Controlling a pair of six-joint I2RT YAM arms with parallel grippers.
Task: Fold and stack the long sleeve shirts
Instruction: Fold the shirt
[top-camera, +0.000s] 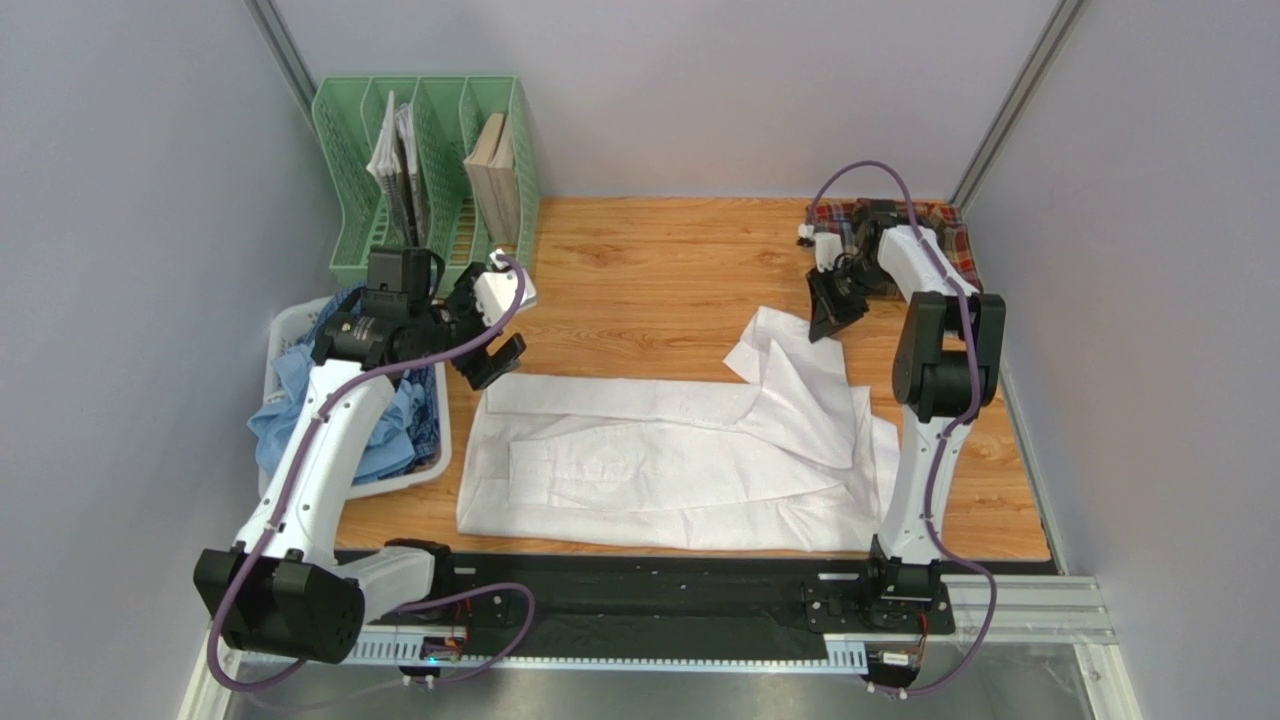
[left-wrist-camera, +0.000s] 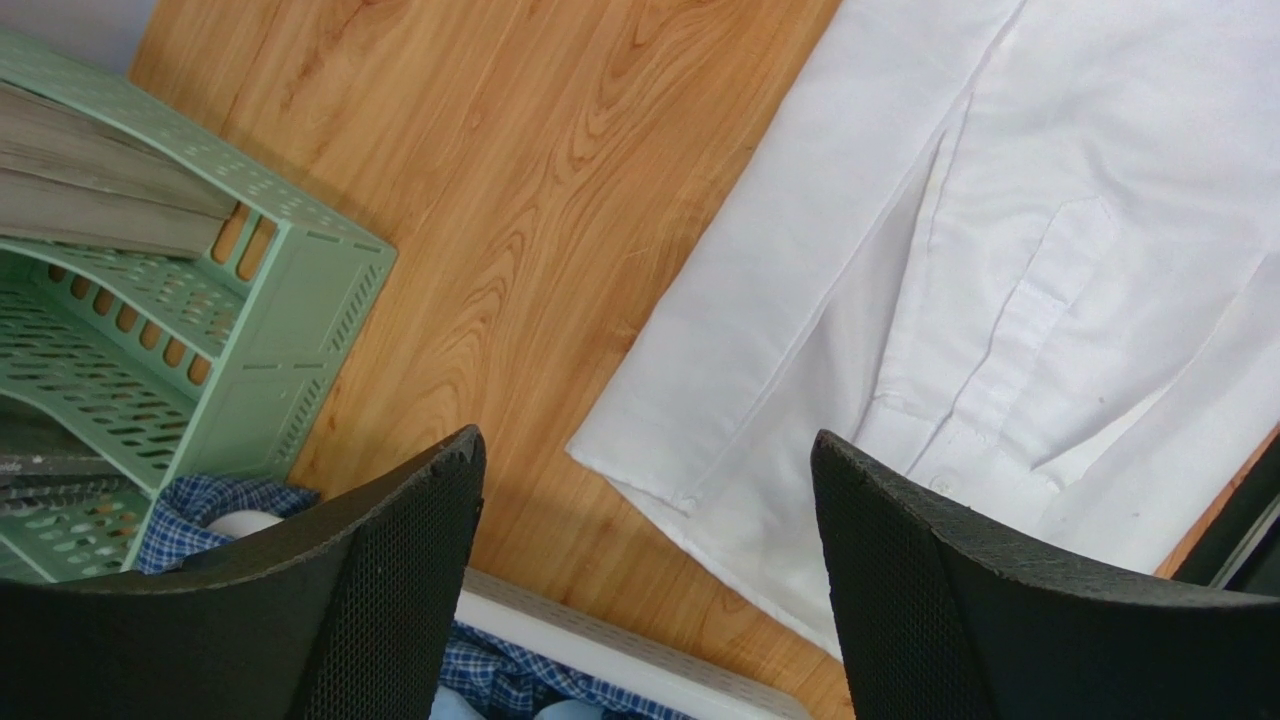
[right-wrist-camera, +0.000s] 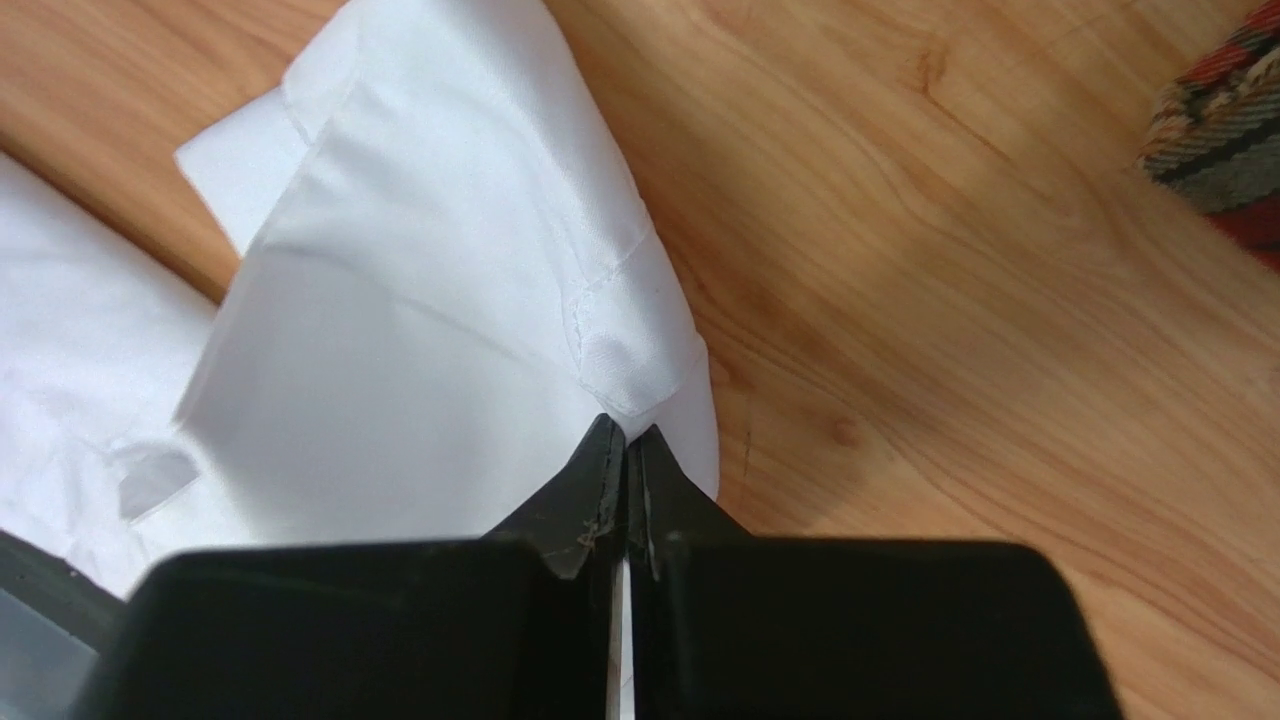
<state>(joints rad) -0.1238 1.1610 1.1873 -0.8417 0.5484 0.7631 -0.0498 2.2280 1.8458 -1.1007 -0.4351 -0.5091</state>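
Since the plain white collared cloth shirt (top-camera: 661, 465) lies flat across the wooden desk's (top-camera: 646, 255) near half, the clenched right pincer (top-camera: 836, 305), holding the edge of the upturned sleeve cuff (right-wrist-camera: 451, 300), should carry it on before opening. The left pincer (top-camera: 493, 342) hangs released over the shirt's left end.

The left arm (top-camera: 323, 450) leans up from its base and bends toward the middle at the wrist. The left fingers (left-wrist-camera: 376, 585) stand wide apart, held above the bench. The right arm (top-camera: 932, 375) rises upright, elbow high, with its forearm folded down. The right fingers (right-wrist-camera: 579, 503) are pressed tight together, tips pointing down.
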